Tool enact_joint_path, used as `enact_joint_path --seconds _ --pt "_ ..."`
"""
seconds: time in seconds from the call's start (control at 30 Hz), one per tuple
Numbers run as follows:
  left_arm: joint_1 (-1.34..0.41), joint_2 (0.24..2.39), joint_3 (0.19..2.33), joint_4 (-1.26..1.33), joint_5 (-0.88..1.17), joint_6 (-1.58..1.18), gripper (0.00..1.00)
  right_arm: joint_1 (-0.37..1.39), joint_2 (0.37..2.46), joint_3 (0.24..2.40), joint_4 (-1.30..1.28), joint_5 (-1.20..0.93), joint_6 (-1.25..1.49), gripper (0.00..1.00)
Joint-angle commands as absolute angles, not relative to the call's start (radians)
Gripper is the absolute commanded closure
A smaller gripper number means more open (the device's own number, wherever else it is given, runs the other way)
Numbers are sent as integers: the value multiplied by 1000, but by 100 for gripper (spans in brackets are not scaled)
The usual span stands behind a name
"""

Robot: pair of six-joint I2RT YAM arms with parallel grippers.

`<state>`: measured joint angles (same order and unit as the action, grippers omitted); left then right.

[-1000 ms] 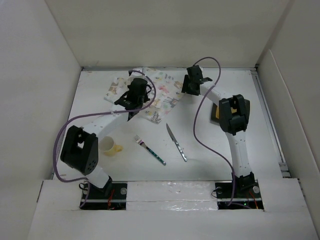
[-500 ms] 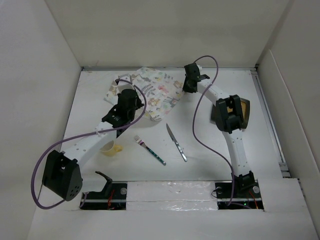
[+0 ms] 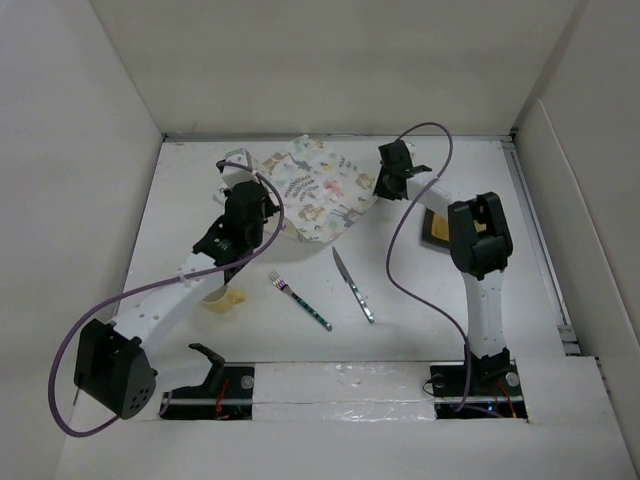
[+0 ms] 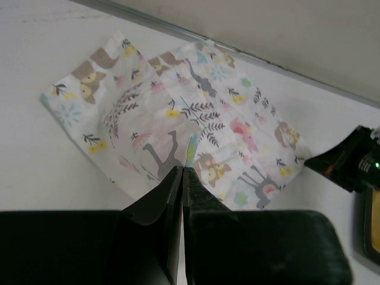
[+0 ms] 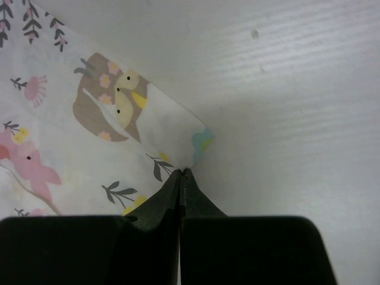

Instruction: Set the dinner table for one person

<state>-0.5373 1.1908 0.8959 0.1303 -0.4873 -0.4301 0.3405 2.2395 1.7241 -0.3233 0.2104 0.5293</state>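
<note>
The animal-and-leaf patterned placemat (image 3: 318,188) lies partly rumpled at the back of the white dinner table (image 3: 450,300). My left gripper (image 3: 265,202) is shut on the placemat's left part. In the left wrist view a thin fold of the placemat (image 4: 191,147) sticks up between the closed tips of the left gripper (image 4: 184,170). My right gripper (image 3: 381,190) is shut on the placemat's right corner. In the right wrist view the placemat's corner (image 5: 199,142) is pinched at the tips of the right gripper (image 5: 183,172).
A fork (image 3: 300,300) and a knife (image 3: 353,285) lie side by side near the front middle. A yellow cup (image 3: 225,298) is half hidden under my left arm. A dark square dish with yellow inside (image 3: 438,230) sits behind my right arm. White walls enclose the table.
My right gripper has closed on the placemat's right corner. The left arm stretched out and shifted slightly. The placemat is drawn out wider to the right.
</note>
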Motion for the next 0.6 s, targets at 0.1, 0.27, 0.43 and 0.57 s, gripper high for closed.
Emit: enact_joint_path --seconds 0.1,0.27,0.43,0.57 --pt "-540 1092 893 179 -557 -442 100 336 1947 1435 -140 279 508 100" --pt "-540 1057 847 172 -554 -454 100 356 1841 1145 -38 261 500 100" --pt "-540 1042 786 187 -535 -476 100 358 1802 1107 -37 246 496 49" --pt "-540 1042 773 178 -528 -485 100 347 1858 1196 -142 230 477 46"
